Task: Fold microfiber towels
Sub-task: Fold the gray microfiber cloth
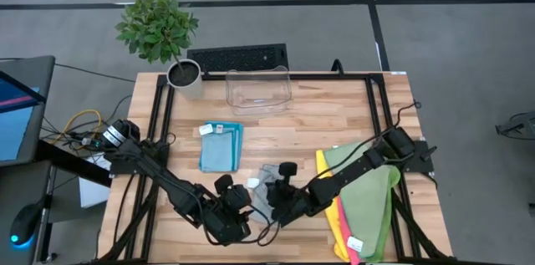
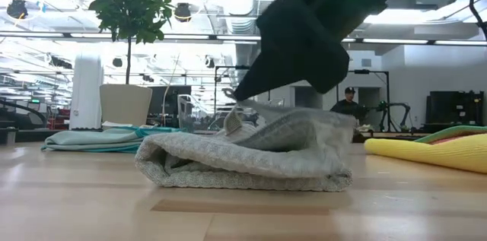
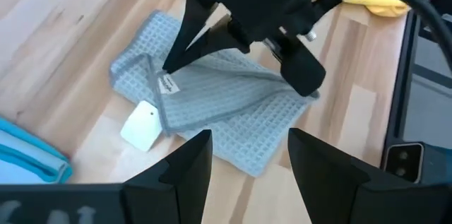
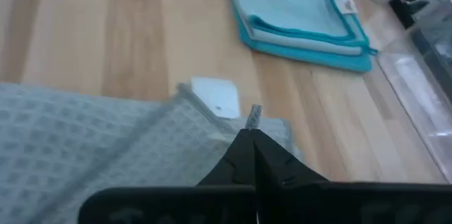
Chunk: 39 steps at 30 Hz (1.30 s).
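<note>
Grey towel (image 2: 251, 157) lies nearest you, bunched and half folded at the desk's (image 1: 318, 127) front edge. On its left your left tool (image 3: 244, 160) hovers just beside it, fingers apart and empty. Behind them, two blue towels (image 1: 221, 146) sit folded and stacked — that part is done. Your right tool (image 4: 252, 155) has its fingers pinched together on the grey towel's edge near the white tag (image 4: 216, 98). Farther right, the green, yellow and pink towels (image 1: 368, 202) wait in a loose pile — most of the job looks left.
</note>
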### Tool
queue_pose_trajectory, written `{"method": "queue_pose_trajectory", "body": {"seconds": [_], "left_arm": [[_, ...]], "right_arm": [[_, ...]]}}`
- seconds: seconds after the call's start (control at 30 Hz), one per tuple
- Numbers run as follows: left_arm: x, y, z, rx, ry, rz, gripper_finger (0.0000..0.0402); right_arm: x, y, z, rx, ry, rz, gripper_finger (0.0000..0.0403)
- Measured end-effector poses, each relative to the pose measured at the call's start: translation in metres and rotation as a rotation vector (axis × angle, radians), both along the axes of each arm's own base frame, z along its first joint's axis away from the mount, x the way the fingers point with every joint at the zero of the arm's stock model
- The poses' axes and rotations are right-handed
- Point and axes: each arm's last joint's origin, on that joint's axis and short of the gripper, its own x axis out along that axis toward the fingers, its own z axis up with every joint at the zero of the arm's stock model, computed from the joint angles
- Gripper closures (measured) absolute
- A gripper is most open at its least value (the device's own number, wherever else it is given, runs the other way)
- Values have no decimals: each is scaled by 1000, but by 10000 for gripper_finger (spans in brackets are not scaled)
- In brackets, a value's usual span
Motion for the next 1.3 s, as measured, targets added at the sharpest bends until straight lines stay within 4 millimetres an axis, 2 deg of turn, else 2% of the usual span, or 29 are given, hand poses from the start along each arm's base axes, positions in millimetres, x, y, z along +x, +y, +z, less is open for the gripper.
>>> {"method": "queue_pose_trajectory", "body": {"seconds": [0.13, 0.37, 0.47, 0.6, 0.77, 0.97, 1.3], "left_arm": [[-1, 1, -1, 15, 8, 4, 223], [-1, 1, -1, 19, 11, 4, 223], [-2, 1, -1, 20, 14, 5, 223], [-3, 1, -1, 23, 22, 5, 223], [-3, 1, -2, 18, 25, 5, 223], [-4, 1, -2, 20, 29, 6, 223], [-4, 1, -2, 24, 27, 8, 223]], "right_arm": [[1, -4, -3, 63, 35, 31, 370], [8, 9, 4, 155, -41, 145, 311], [12, 6, 5, 206, -50, 165, 283], [20, -3, -8, 234, -42, 143, 245], [32, -4, -27, 270, -38, 154, 213], [35, -6, -28, 244, -46, 122, 212], [35, -13, -32, 230, -23, 96, 261]]}}
